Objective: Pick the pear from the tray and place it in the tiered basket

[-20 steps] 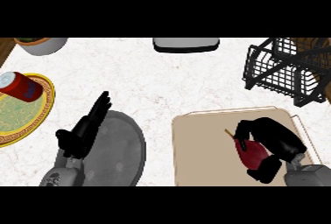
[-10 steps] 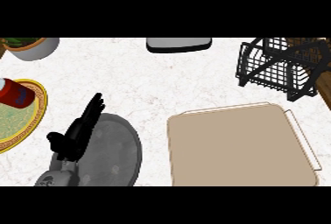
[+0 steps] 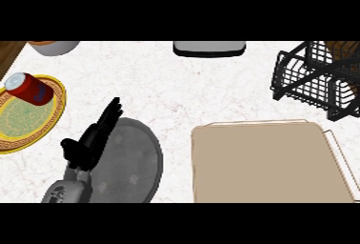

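- While the left hand (image 3: 90,143) stands at the lower left of the frame, its fingers are straight and together, pointing up, holding nothing.
- It shows over the left edge of a round grey plate (image 3: 134,167) at the lower left.
- Tray (image 3: 271,162): tan, lower right of the frame, its surface bare; no pear shows on it.
- Pear: I cannot see it anywhere in the frame, so I cannot tell where it is.
- Right hand: out of the frame; I cannot tell its state.
- Basket (image 3: 316,78): black wire, upper right, just above the tray's far corner and apart from it.
- Yellow plate (image 3: 28,121): left edge of the frame, with a red can (image 3: 28,88) lying tilted on its upper rim.
- Grey bowl (image 3: 54,47): upper left, cut by the frame's top.
- Dark box (image 3: 209,48): top centre, partly cut off.
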You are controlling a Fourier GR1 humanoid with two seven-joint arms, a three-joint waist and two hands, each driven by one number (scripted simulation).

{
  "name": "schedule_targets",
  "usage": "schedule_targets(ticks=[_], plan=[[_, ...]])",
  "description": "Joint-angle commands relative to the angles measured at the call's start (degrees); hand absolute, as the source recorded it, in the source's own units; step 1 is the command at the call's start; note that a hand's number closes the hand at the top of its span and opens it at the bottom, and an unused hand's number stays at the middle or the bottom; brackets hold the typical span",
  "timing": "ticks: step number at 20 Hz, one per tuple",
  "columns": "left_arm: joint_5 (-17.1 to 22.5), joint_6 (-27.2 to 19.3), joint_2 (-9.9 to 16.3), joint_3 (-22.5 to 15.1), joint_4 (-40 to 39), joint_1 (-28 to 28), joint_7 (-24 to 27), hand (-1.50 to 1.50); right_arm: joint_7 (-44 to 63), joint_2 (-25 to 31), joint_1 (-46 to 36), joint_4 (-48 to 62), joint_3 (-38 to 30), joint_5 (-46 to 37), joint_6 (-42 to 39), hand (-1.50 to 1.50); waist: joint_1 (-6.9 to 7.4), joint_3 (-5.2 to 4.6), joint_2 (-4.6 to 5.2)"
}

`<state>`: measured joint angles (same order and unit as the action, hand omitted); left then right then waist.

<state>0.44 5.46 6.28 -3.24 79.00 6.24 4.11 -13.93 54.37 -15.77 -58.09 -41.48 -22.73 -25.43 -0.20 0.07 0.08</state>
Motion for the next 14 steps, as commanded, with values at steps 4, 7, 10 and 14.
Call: schedule_targets(ticks=[4,7,10,14], plan=[[-1.4,-0.3,-2.0,-1.7,-0.7,0.3,0.5,0.0,10.5,5.5,-15.2,4.6,3.1,3.4,-4.0,1.5,1.3,-0.1,0.03],[-0.3,1.4,-0.3,-0.1,-2.0,1.9,1.2,0.0,14.7,5.8,-23.9,8.7,8.5,1.4,-2.3,1.5,2.34,-0.1,0.33],[1.0,2.6,0.7,1.1,-0.6,1.2,-0.1,0.0,21.2,1.5,-27.7,5.1,11.8,1.7,-1.8,1.5,1.6,-0.12,0.02],[0.2,1.5,0.6,1.3,-1.0,4.5,-3.1,0.0,23.1,-1.7,-36.3,12.2,15.8,-1.3,3.3,1.5,2.27,-0.08,0.3]])
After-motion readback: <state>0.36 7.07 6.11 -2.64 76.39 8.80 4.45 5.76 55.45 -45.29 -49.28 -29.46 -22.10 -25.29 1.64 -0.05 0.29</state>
